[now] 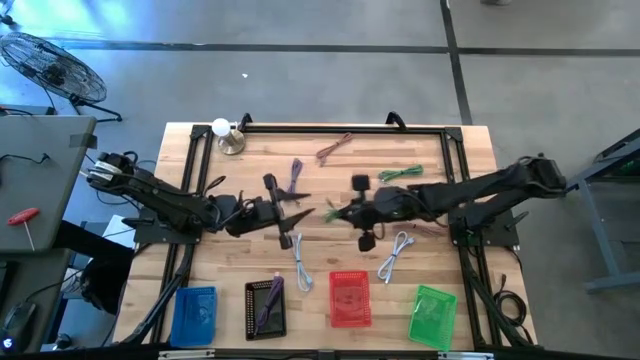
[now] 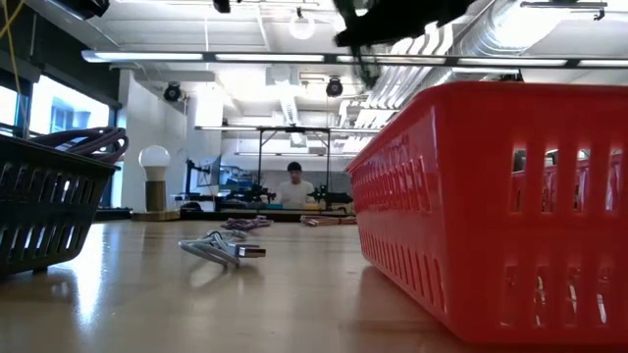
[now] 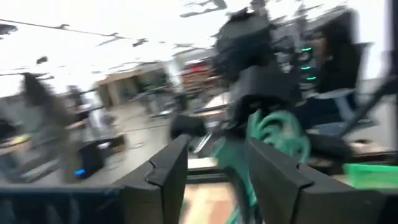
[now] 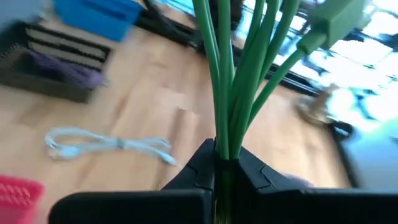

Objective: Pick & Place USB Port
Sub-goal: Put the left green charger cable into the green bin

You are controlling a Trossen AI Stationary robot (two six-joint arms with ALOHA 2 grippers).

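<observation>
Right gripper (image 4: 217, 163) clamped on green cable (image 4: 227, 93); left gripper (image 3: 214, 165) seemingly parted. Carry high toward green basket (image 1: 433, 316), avoid snagging.

Red basket (image 2: 491, 196) cut off rightward.

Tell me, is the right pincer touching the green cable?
Touching. The right wrist view shows the right pincer shut on the green cable, whose strands run straight out from between its fingers.

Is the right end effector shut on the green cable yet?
Yes: in the right wrist view, the right end effector pinches the green cable between closed fingers.
</observation>
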